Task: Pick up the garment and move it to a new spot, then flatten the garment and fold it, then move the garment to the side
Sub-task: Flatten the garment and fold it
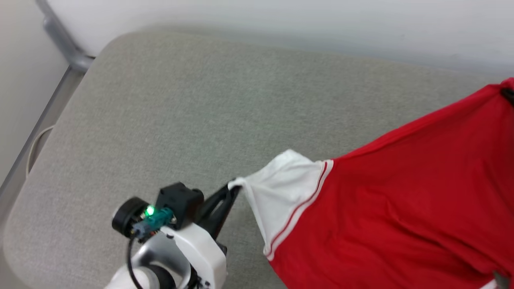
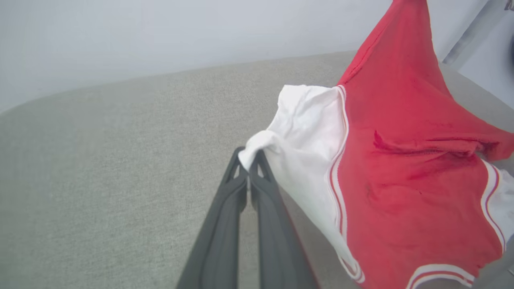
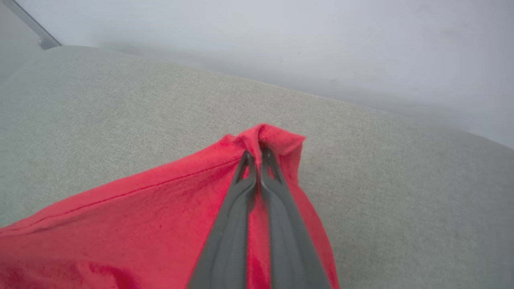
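Head view: the left hand (image 1: 234,186) pinches the tip of the white sleeve (image 1: 281,188) of the red shirt (image 1: 401,200), over the near left-middle part of the grey cushion (image 1: 160,100). Left wrist view: its fingers are closed tight on that sleeve, and the shirt hangs lifted. Right wrist view: the right hand (image 3: 259,154) is closed on a red corner. The two holds likely pull the shirt wide, ready to lay flat.

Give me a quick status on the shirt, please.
Left gripper shut on sleeve. Right gripper shut on red corner. Shirt stretched between them. Nothing in the way.
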### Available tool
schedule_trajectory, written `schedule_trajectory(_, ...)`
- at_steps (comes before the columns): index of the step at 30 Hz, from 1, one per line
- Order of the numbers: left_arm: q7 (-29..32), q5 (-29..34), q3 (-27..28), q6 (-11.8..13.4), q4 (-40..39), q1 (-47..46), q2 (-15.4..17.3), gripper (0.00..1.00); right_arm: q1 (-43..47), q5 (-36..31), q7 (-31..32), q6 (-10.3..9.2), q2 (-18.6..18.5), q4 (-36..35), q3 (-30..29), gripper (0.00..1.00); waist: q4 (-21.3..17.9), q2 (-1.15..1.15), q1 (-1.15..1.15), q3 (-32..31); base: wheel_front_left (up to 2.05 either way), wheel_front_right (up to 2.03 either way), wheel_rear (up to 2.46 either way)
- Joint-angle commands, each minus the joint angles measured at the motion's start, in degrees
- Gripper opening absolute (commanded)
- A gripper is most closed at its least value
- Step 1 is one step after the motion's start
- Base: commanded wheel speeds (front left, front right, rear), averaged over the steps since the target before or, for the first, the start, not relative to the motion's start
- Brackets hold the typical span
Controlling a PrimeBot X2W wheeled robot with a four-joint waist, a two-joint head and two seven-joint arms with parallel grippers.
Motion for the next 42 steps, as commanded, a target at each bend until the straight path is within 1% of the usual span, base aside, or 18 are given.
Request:
schedule_trajectory(1,-0.8,0.5,1.3,0.7,-0.9,-2.0,-0.1,0.0,-1.6,0.8,-1.0,-0.05,-0.7,-1.2,-0.1,0.0,-2.4,0.0,0.0,-2.6,0.0,0.0,0.0)
schedule_trajectory(5,-1.0,1.1,3.2,1.1,-1.8,-4.5,0.5,0.0,-2.4,1.7,-2.0,-0.05,-0.9,-3.1,-1.1,0.0,-3.7,0.0,0.0,-3.9,0.0,0.0,0.0)
schedule_trajectory(10,-1.0,1.2,7.4,2.0,-2.9,-9.7,1.5,0.0,-3.7,2.0,-3.1,-0.05,-0.7,-6.3,-3.2,0.0,-5.6,0.0,0.0,-5.5,0.0,0.0,0.0)
schedule_trajectory(12,-0.5,1.2,9.3,2.8,-4.1,-12.1,1.9,0.0,-3.5,1.9,-2.8,-0.05,-0.5,-7.6,-3.9,0.0,-6.3,0.0,0.0,-6.1,0.0,0.0,0.0)
schedule_trajectory(18,1.1,2.1,13.4,4.1,-6.9,-19.0,3.1,0.0,-3.7,2.9,-2.3,-0.05,1.5,-12.3,-6.8,0.0,-8.5,0.0,0.0,-7.1,0.0,0.0,0.0)
schedule_trajectory(22,2.0,3.0,15.3,4.6,-7.5,-23.3,4.1,0.0,-3.6,3.1,-1.7,-0.05,3.2,-15.6,-8.6,0.0,-9.8,0.0,0.0,-7.5,0.0,0.0,0.0)
schedule_trajectory(28,2.7,5.1,17.0,5.2,-7.1,-29.8,4.6,0.0,-3.6,2.5,-1.8,-0.05,5.5,-19.3,-11.0,0.0,-11.0,0.0,0.0,-7.6,0.0,0.0,0.0)
schedule_trajectory(32,3.3,6.6,17.1,4.7,-6.3,-34.2,5.3,0.0,-4.7,2.0,-1.3,-0.05,6.7,-21.3,-12.6,0.0,-11.5,0.0,0.0,-6.4,0.0,0.0,0.0)
schedule_trajectory(33,3.5,7.9,16.8,4.1,-5.9,-35.6,6.1,0.0,-5.1,1.9,-1.2,-0.05,6.8,-21.9,-13.0,0.0,-11.5,0.0,0.0,-5.9,0.0,0.0,0.0)
schedule_trajectory(35,3.7,8.7,15.8,3.1,-5.1,-37.6,6.0,0.0,-6.1,1.5,-1.7,-0.05,7.0,-22.7,-13.7,0.0,-11.5,0.0,0.0,-4.6,0.0,0.0,0.0)
schedule_trajectory(36,3.7,9.5,15.4,2.5,-4.4,-38.9,6.4,0.0,-6.6,1.2,-2.0,-0.05,7.2,-23.0,-14.0,0.0,-11.6,0.0,0.0,-3.9,0.0,0.0,0.0)
schedule_trajectory(38,3.4,10.0,15.4,1.6,-3.2,-41.6,6.9,0.0,-8.1,0.7,-2.7,-0.05,7.6,-23.5,-14.5,0.0,-11.7,0.0,0.0,-2.4,0.0,0.0,0.0)
schedule_trajectory(42,3.5,11.0,15.1,-1.0,-0.5,-46.6,8.3,0.0,-11.8,-0.2,-3.5,-0.05,7.2,-23.1,-14.5,0.0,-12.1,0.0,0.0,1.6,0.0,0.0,0.0)
